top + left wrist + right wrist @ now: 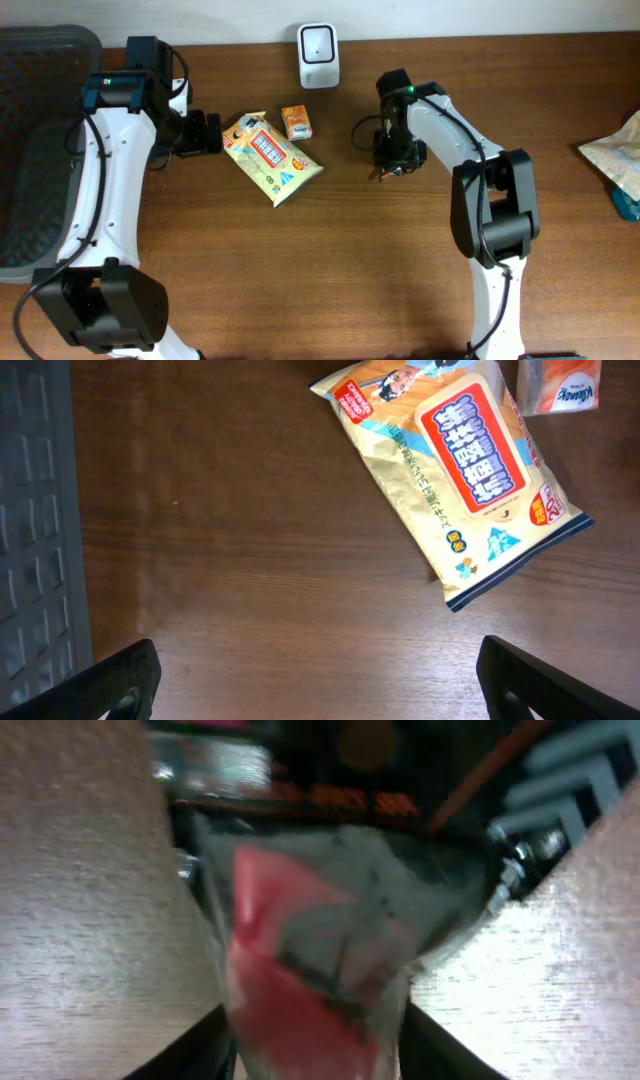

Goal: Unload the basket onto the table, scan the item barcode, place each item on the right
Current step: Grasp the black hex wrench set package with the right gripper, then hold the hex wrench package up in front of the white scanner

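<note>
Right end effector [315, 1048] grips a blurred red-and-clear packet [300, 940].

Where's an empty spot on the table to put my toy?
The biggest bare patch is the front of the table, between the two arm bases and below the snack bag. There's more bare wood between the right arm and the packet at the right edge. It's crowded at the back, around the snack bag, orange box, white scanner and left gripper.

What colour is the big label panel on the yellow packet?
The label panel is red with white characters; left wrist view best.
</note>
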Available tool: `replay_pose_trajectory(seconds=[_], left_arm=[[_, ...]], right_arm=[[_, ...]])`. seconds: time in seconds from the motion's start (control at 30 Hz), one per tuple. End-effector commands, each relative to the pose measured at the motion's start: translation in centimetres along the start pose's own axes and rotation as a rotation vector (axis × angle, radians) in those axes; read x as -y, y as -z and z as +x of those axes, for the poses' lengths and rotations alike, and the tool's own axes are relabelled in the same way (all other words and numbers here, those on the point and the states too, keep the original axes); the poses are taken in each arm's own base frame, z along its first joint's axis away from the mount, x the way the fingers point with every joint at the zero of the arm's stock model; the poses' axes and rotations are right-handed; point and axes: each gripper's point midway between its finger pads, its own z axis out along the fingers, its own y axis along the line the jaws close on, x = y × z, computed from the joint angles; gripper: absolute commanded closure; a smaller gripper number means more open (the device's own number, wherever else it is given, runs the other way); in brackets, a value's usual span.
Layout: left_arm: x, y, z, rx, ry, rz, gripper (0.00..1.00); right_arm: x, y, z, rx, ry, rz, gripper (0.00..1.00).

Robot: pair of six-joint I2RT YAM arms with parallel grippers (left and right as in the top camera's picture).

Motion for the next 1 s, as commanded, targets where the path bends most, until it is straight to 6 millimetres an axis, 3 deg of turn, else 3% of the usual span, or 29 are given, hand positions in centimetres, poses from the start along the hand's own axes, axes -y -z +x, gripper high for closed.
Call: replay_pose_trajectory(seconds=[0.0, 0.27, 0.47, 0.6, 0.7, 0.97], left_arm=[[0.0, 0.6, 0.0, 0.016, -0.002, -0.001, 0.01], [0.0, 0.6, 0.0, 0.016, -0.002, -0.002, 0.01], [0.0, 0.6, 0.0, 0.016, -0.002, -0.002, 0.01], [0.0, 0.6, 0.0, 0.016, -0.002, -0.001, 0.01], [0.0, 0.6, 0.0, 0.016, -0.002, -0.001, 0.01], [0.0, 0.6, 0.0, 0.016, -0.002, -0.001, 0.01]], right_arm=[[0.2, -0.3, -0.1, 0.016, -0.016, 0.009, 0.59], [-0.4, 0.2, -2.2, 0.099, 0.024, -0.010, 0.68], [-1.7, 3.9, -5.5, 0.204, 0.035, -0.049, 0.67], [-4.2, 8.0, -8.3, 0.318, 0.060, -0.124, 0.71], [-7.5, 11.4, -10.8, 0.461, 0.098, -0.183, 0.72], [-14.5, 15.3, -14.3, 0.719, 0.177, -0.342, 0.72]])
